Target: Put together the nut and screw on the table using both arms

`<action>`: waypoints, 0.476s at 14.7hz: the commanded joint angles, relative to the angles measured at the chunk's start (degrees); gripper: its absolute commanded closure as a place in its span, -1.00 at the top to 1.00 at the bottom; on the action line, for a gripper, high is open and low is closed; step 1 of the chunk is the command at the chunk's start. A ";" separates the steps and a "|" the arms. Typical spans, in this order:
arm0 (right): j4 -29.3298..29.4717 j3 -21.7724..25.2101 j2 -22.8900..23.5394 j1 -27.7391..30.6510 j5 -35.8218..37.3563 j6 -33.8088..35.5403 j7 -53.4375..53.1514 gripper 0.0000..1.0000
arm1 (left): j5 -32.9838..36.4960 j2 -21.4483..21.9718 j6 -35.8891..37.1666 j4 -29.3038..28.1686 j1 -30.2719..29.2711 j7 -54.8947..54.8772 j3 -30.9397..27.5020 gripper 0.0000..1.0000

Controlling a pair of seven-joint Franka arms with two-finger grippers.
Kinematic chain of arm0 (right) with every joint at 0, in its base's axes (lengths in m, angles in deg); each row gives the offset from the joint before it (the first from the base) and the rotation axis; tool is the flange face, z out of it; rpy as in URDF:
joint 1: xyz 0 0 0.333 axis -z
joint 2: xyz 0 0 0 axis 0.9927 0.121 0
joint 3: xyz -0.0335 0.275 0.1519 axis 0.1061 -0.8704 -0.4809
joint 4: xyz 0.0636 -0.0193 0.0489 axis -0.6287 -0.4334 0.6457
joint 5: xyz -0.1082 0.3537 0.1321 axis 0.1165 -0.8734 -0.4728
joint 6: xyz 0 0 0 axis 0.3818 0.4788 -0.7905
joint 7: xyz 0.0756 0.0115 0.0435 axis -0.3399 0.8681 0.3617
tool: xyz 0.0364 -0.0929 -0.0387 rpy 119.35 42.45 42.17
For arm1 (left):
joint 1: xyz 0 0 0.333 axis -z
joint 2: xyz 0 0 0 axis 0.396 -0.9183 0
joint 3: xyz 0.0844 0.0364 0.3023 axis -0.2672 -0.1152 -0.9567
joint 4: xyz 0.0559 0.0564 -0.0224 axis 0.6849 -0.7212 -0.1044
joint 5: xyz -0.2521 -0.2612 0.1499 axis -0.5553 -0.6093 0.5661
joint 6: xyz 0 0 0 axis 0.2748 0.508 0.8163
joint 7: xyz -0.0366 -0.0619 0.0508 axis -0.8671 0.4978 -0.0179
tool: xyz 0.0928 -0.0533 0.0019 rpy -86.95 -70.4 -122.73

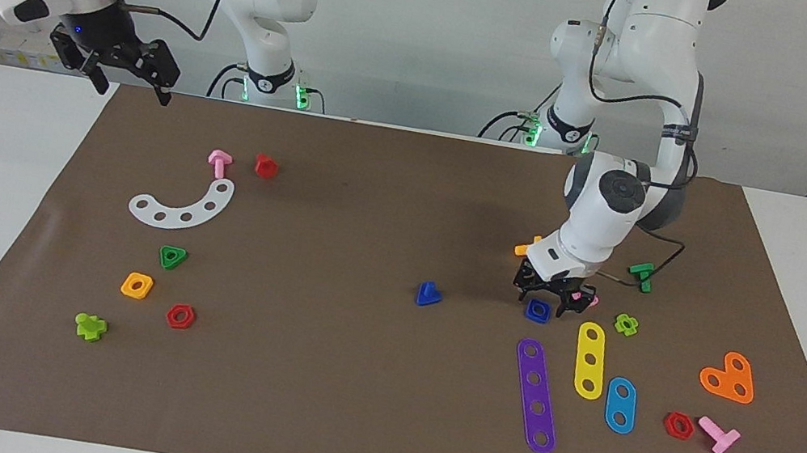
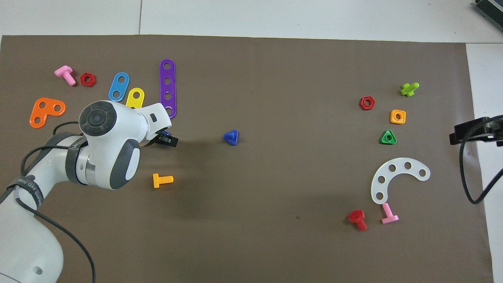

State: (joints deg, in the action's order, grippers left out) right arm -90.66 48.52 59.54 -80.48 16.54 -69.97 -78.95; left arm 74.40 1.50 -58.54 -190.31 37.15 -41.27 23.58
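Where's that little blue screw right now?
The screw lies alone on the brown mat near the table's middle, beside the blue nut, which sits between the left gripper's fingers.

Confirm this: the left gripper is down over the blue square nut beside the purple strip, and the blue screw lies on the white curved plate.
One detail is wrong. The blue screw lies alone on the bare brown mat mid-table, well apart from the white curved plate; the facing view shows it. The rest holds: the left gripper is down over the blue square nut beside the purple strip.
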 commanded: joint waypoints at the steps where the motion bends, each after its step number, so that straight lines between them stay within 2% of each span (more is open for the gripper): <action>1: -3.89 -0.30 -2.94 0.16 -0.67 -2.18 -2.08 1.00 | 1.21 -0.32 -1.85 -0.73 0.76 -0.21 -0.79 0.53; 7: -3.54 -0.21 -2.67 -0.81 -0.94 -3.06 -1.73 1.00 | 1.21 -0.49 -1.94 -0.91 0.68 -0.12 -0.79 0.38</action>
State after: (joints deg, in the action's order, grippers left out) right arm -92.30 48.48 58.37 -81.30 16.54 -71.66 -79.68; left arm 74.40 1.05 -59.04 -190.32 37.16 -41.29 23.56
